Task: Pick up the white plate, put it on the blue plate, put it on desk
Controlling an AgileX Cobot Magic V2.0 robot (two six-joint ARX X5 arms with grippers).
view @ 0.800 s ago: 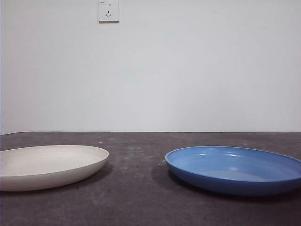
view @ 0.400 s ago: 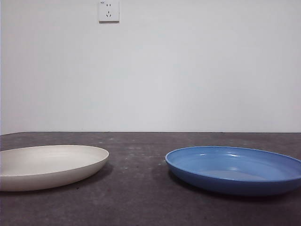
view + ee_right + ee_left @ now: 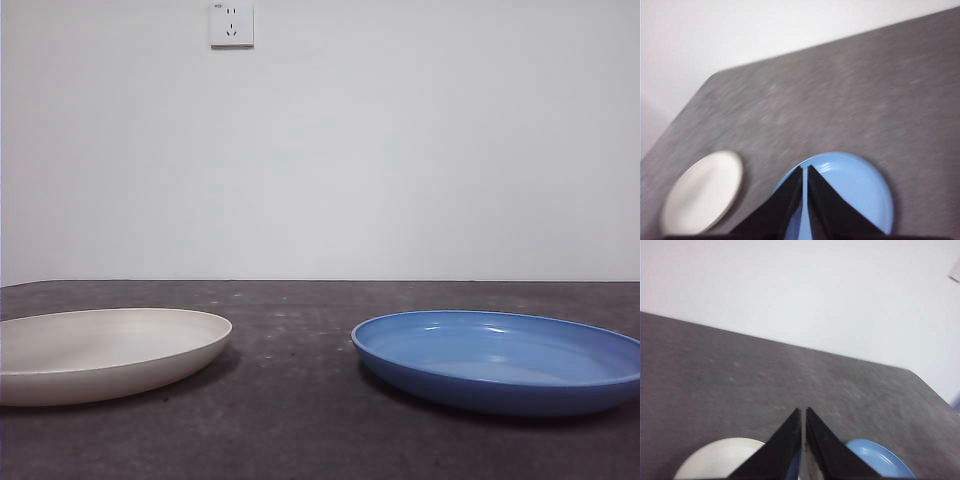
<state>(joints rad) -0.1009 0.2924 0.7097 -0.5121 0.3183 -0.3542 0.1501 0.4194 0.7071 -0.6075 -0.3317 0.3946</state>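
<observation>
The white plate point(image 3: 105, 350) rests on the desk point(image 3: 300, 400) at the left of the front view; the blue plate point(image 3: 500, 358) lies to its right, apart from it. No arm appears in the front view. High above the desk, my left gripper point(image 3: 805, 412) is shut with nothing in it, and the white plate point(image 3: 720, 460) and the blue plate point(image 3: 880, 460) lie far below. My right gripper point(image 3: 805, 169) is also shut and empty, hovering high, short of the blue plate point(image 3: 860, 190), with the white plate point(image 3: 702, 192) off to one side.
A white wall with a power socket point(image 3: 231, 23) stands behind the desk's far edge. Both wrist views show the desk's rounded corners and edges.
</observation>
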